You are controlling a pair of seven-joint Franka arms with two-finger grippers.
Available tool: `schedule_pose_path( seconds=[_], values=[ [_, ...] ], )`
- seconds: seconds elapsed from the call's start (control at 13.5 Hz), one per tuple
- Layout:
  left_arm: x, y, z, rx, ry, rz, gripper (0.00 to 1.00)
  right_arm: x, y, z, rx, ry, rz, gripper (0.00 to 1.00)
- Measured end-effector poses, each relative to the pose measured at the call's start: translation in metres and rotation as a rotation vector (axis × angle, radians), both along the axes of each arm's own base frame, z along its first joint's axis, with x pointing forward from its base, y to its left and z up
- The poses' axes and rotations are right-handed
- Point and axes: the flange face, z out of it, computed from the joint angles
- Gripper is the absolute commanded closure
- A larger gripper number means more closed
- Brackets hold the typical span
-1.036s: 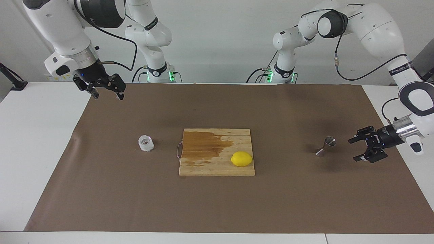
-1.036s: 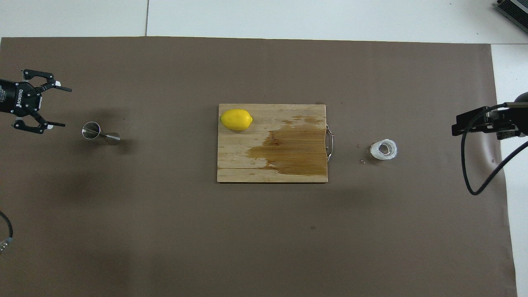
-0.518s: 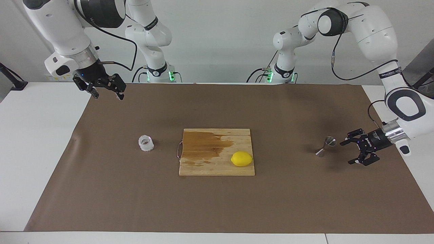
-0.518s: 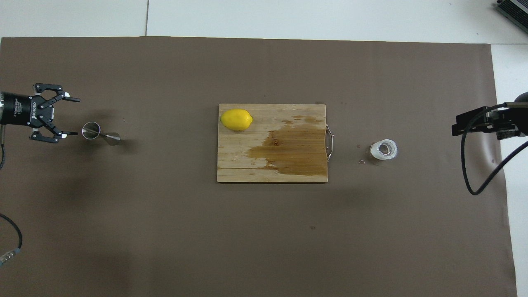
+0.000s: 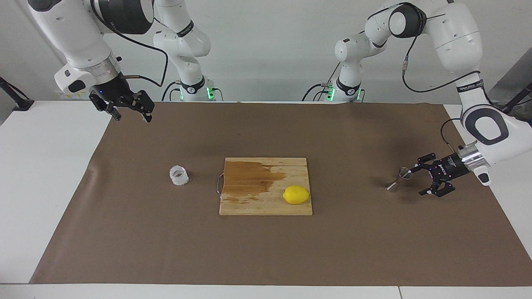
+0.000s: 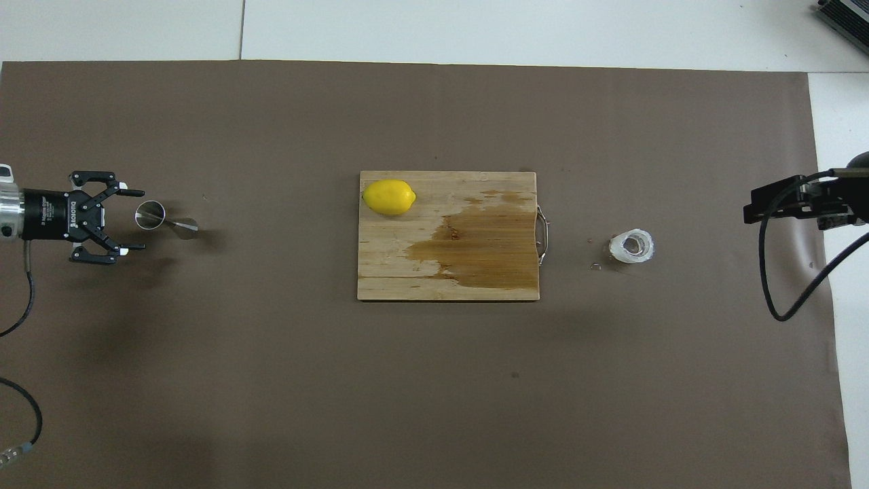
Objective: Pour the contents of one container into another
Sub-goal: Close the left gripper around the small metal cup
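The clear crinkled cup (image 5: 179, 175) (image 6: 631, 246) stands upright on the brown mat, between the cutting board and the right arm's end of the table. The steel hourglass jigger (image 5: 398, 179) (image 6: 163, 219) stands on the mat toward the left arm's end. My left gripper (image 5: 415, 182) (image 6: 138, 221) is low beside the jigger and open, pointing at it, its fingertips level with the jigger's upper rim on either side. Whether they touch it I cannot tell. My right gripper (image 5: 133, 118) waits open, high over the mat toward the right arm's end, holding nothing.
A wooden cutting board (image 5: 266, 204) (image 6: 400, 275) with a dark wet patch and a metal handle lies mid-mat. A yellow lemon (image 5: 296, 194) (image 6: 389, 197) sits on its corner. The brown mat (image 5: 266, 249) covers most of the white table.
My left gripper has come down and slid toward the jigger, from well clear of it to flanking its rim, still open. The right arm, cup, lemon and board have not moved.
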Motion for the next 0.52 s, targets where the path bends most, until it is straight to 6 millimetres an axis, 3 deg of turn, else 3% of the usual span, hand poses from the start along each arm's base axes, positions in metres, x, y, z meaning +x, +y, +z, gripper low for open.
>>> schedule_pose_path(
  seconds=[0.52],
  values=[
    [-0.018, -0.014, -0.020, -0.094, 0.012, 0.091, 0.00, 0.000, 0.000, 0.000, 0.000, 0.000, 0.000, 0.00]
  ],
)
